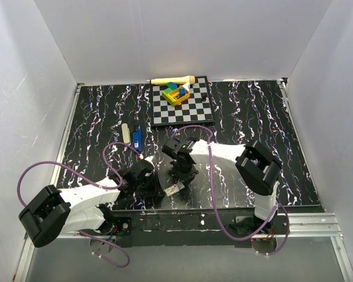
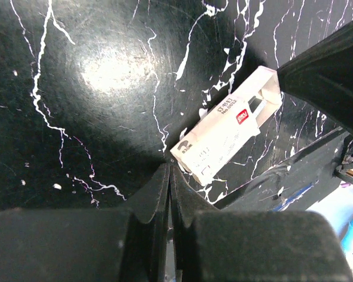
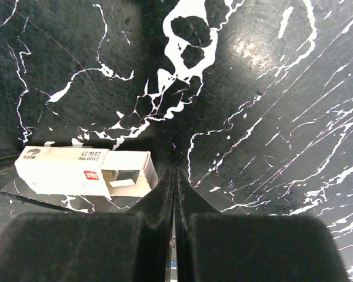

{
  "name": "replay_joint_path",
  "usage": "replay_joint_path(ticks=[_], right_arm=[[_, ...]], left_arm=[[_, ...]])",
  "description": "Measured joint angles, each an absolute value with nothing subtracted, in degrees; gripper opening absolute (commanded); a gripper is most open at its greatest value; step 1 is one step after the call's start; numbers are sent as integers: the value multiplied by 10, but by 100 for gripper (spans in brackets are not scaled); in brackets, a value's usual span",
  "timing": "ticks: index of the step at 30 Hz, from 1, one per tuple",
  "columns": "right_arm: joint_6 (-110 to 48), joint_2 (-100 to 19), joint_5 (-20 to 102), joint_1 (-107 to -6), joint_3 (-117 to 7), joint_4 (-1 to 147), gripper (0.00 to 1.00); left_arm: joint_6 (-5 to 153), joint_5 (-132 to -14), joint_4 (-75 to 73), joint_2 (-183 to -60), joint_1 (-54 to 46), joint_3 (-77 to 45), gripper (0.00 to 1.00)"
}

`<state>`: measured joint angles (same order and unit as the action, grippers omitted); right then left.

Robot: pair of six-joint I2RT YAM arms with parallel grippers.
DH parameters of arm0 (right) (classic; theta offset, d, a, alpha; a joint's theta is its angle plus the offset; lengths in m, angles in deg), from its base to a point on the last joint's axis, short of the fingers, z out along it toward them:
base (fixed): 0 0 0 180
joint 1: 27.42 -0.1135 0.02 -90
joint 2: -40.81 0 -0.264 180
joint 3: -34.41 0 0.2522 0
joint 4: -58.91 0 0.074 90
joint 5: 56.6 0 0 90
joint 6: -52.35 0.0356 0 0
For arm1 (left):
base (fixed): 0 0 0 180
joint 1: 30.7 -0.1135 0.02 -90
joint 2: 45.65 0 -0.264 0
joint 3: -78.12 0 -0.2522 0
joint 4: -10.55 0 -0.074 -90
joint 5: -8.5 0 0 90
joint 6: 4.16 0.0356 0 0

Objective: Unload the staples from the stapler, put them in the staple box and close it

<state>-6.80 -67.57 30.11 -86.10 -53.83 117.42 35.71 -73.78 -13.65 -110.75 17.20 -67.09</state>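
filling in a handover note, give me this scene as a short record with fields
stapler: blue, lying on the table, left of the checkerboard, far from both grippers
staple box: white, flat on the table between the grippers, partly open
left gripper: shut, holding nothing
right gripper: shut, holding nothing, beside the box
staples unloaded: not visible

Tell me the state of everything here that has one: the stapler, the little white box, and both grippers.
stapler: lying on the table, apart from both grippers; too small to tell whether it is open or closed.
white box: lying on the table between the grippers, one end open.
left gripper: shut, holding nothing.
right gripper: shut, holding nothing.
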Motion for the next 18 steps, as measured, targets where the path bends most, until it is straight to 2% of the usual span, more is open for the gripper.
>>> replay_joint_path(ticks=[18], right_arm=[[-85, -686, 359, -888, -551, 1168, 1]], left_arm=[[357, -750, -139, -1123, 173, -658, 0]])
